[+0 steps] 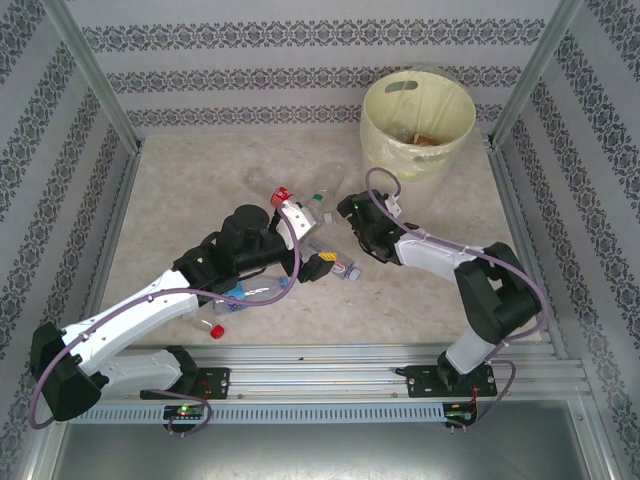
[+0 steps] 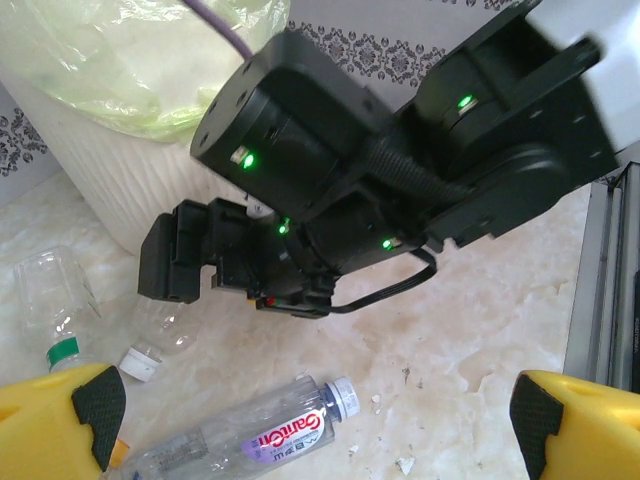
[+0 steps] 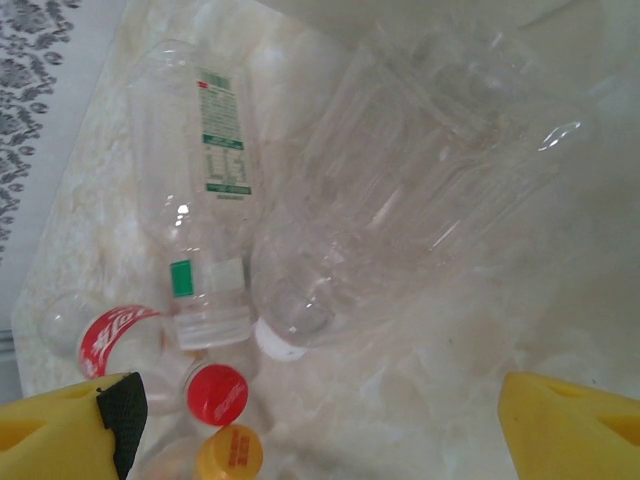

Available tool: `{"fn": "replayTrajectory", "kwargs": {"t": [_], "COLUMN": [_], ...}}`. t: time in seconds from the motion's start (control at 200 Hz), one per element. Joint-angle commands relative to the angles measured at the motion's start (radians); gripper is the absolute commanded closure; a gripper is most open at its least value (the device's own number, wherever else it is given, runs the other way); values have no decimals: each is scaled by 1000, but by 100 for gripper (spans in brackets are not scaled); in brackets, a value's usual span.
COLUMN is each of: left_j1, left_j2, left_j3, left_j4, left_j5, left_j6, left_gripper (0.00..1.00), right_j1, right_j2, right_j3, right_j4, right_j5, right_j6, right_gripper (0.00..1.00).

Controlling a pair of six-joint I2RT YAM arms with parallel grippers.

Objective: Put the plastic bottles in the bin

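Several clear plastic bottles (image 1: 312, 218) lie in a heap mid-table, between both arms. The pale-yellow bin (image 1: 417, 125) stands at the back right. My left gripper (image 2: 315, 440) is open, its yellow fingers (image 2: 60, 420) wide apart above a lying bottle with a purple label (image 2: 250, 435). My right gripper (image 3: 320, 430) is open over the heap. A big clear bottle with a white cap (image 3: 400, 210) lies ahead of it, beside a green-labelled bottle (image 3: 205, 180). Red (image 3: 217, 393) and orange (image 3: 230, 455) caps sit near its left finger. In the top view the left gripper (image 1: 322, 266) and right gripper (image 1: 350, 215) are close together.
More bottles lie by the left forearm (image 1: 255, 292), one with a red cap (image 1: 216, 329) near the front rail. In the left wrist view the right arm's black wrist (image 2: 330, 170) hangs close ahead, with the bin wall (image 2: 100, 170) behind. Metal posts and patterned walls enclose the table.
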Motion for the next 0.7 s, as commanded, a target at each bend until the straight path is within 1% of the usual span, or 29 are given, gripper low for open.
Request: {"fn": "replayTrajectory", "kwargs": {"t": [0.0,0.165,0.345,0.694], "left_j1": [8,8,8,8], "left_j2": [1,3,7,13], "left_j3": [9,9,7,7], "left_j4": [7,8,6,6], "left_j5": [18,16,17,17], "left_j6": [16,19,21,22], "left_gripper": [0,0,0,0], "right_j1": [5,-6,-24,-68], "right_j2": [46,110,175,229], "right_j3": [11,39,55,58], "right_j4": [90,116,150,191], "right_j5": [60,89,87,109], "right_j6": [102,141,179,217], "right_gripper": [9,9,10,11]}}
